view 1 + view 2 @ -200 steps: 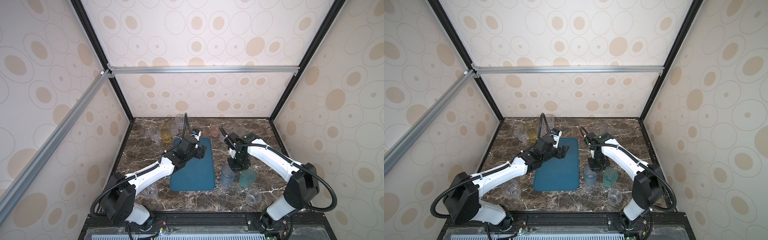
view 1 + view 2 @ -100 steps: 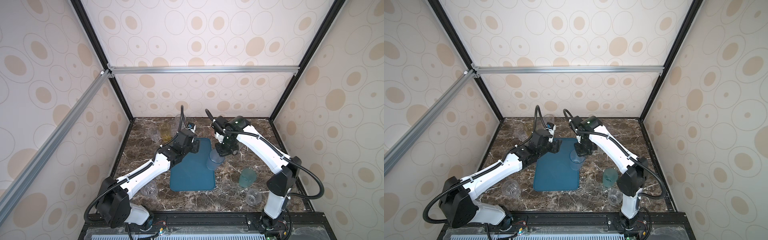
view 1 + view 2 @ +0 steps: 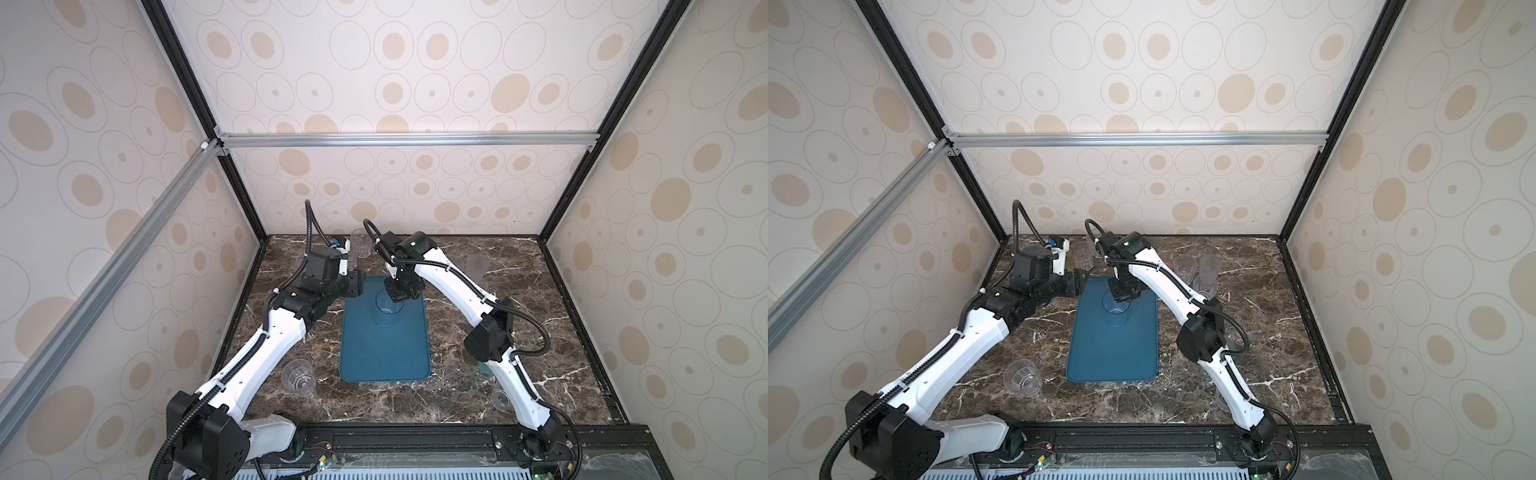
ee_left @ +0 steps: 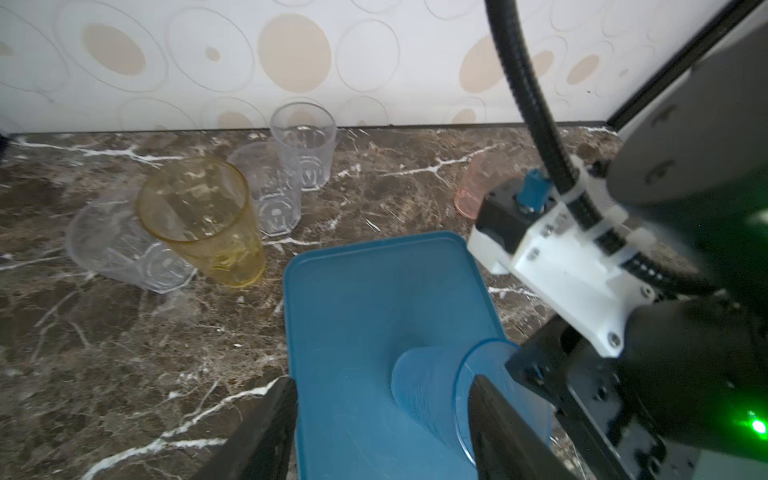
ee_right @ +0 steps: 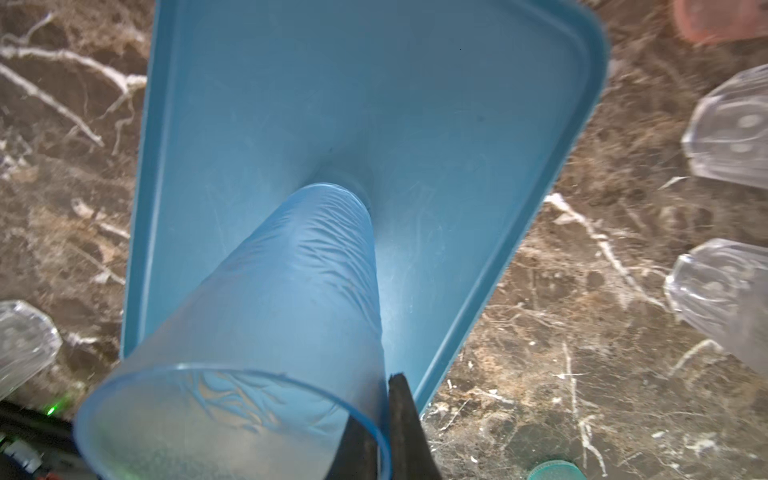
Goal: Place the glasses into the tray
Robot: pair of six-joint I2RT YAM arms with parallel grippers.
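The teal-blue tray [image 3: 384,353] [image 3: 1113,357] lies in the middle of the marble table. A frosted blue glass [image 3: 388,309] [image 3: 1115,309] [image 5: 291,291] stands upright on its far half, base down on the tray floor as far as I can tell. My right gripper [image 3: 401,293] [image 5: 384,399] is shut on this glass's rim, one finger inside and one outside. My left gripper [image 3: 357,286] [image 4: 382,380] hangs open and empty at the tray's [image 4: 353,299] far-left corner, a little apart from the blue glass [image 4: 432,382].
Behind the tray on the left stand a yellow glass [image 4: 203,220] and clear glasses [image 4: 303,145] [image 4: 120,241]; a pink one [image 4: 473,195] shows past the right arm. More clear glasses stand at the back right [image 3: 1183,268] and front left [image 3: 297,376]. A teal-green glass [image 5: 552,471] stands right of the tray.
The right gripper has carried the blue glass from the table right of the tray onto the tray's far half. The left gripper has drawn back to the tray's far-left corner.
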